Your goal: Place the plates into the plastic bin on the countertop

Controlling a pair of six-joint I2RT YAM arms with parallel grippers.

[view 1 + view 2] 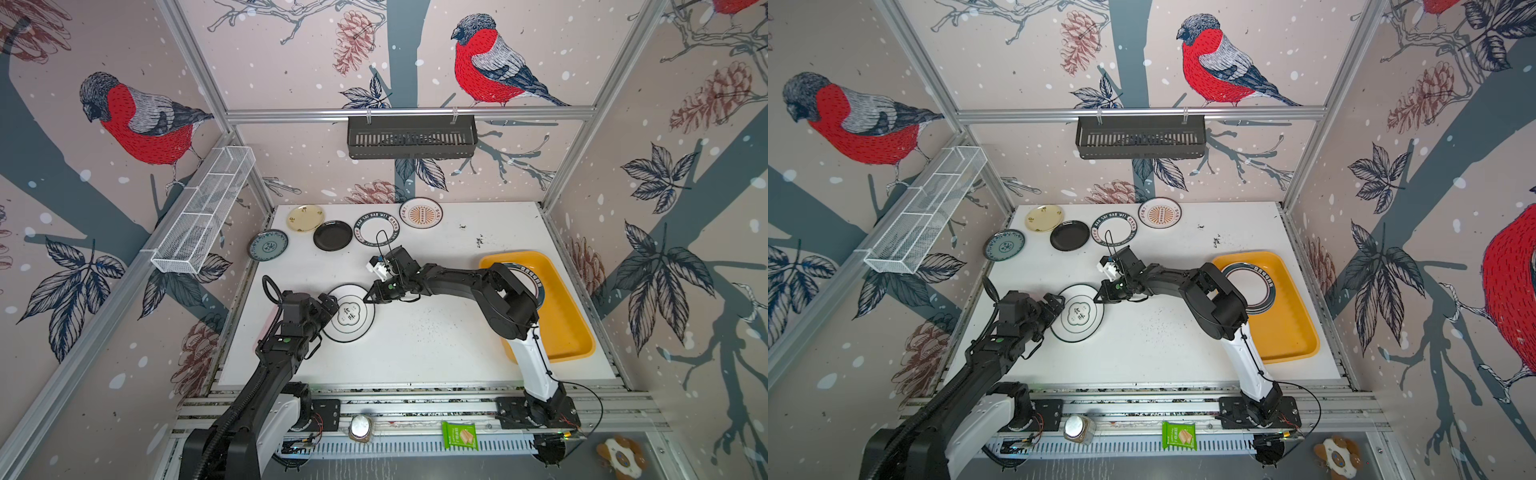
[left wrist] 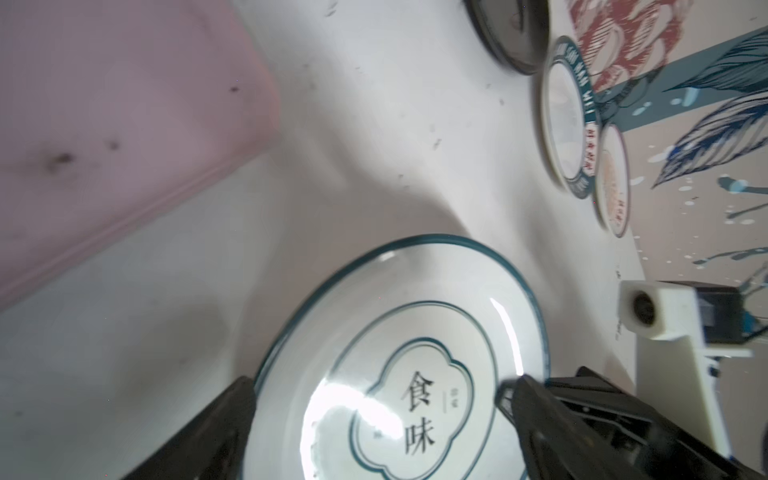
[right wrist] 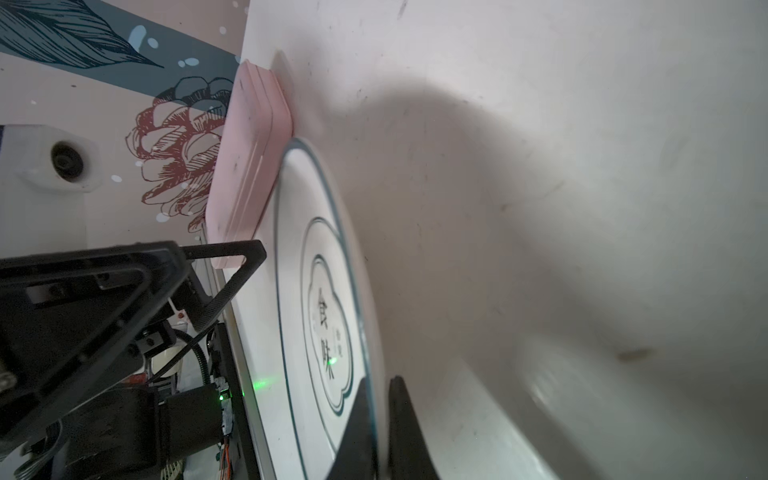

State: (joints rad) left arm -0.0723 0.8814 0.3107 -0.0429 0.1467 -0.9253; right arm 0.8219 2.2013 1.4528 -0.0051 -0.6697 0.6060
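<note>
A white plate with a black emblem is held tilted above the countertop, left of the middle. My right gripper is shut on this plate's right rim. My left gripper stands open over the plate's left side, one finger on each side of it. At the back lie cream-yellow, black, green-lettered, orange-sunburst and blue-grey plates. The yellow plastic bin on the right holds green-rimmed plates, partly hidden by the right arm.
A pink block sits at the countertop's left edge beside the emblem plate. A black slotted basket hangs on the back wall and a white wire-mesh basket on the left wall. A jar and a green packet lie on the front rail.
</note>
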